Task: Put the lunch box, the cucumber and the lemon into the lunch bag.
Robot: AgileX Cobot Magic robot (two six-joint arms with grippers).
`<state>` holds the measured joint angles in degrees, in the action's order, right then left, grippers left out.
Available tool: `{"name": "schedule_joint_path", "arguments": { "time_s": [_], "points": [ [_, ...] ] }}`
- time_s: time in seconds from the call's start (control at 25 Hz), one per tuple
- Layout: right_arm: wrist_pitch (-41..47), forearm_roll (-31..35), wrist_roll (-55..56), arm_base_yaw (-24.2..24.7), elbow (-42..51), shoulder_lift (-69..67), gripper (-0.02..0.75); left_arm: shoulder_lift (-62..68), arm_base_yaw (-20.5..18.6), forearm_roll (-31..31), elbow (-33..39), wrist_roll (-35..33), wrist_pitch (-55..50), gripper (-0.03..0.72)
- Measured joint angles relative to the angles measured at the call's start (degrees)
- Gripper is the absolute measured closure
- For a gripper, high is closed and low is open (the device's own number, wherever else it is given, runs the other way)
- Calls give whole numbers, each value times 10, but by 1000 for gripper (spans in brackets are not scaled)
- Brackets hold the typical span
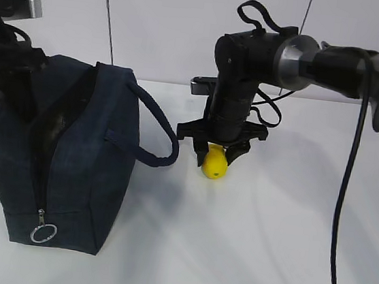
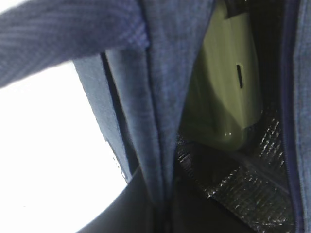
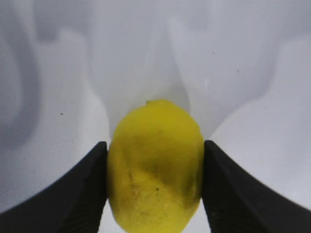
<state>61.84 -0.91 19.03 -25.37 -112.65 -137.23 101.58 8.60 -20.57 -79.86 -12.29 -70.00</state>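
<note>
Right now I'm seeing the lemon [image 3: 154, 165] sitting upright between my right gripper [image 3: 154, 187]'s jaws, both touching its sides, clasping it mid-surface; my left gripper's jaws are clenched on the lunch bag [image 1: 70, 169]'s edge.

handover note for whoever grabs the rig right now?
Right gripper: fingers on either side of the lemon, touching it; lemon on the table, not lifted.
Left gripper: shut, at the lunch bag opening; whether it grips the fabric cannot be told.
Lunch box: inside the bag.
Cucumber: not visible in any view; check the bag.
Left: lemon into the bag.
</note>
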Motion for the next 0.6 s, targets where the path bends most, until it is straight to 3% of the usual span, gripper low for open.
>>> {"name": "schedule_joint_path", "arguments": {
  "time_s": [0.2, 0.6],
  "points": [
    [11, -4, 0, 0, -4, 0, 375, 0, 0, 0, 0, 0, 0, 691],
    [78, -21, 0, 0, -88, 2, 383, 0, 0, 0, 0, 0, 0, 655]
  ]
}}
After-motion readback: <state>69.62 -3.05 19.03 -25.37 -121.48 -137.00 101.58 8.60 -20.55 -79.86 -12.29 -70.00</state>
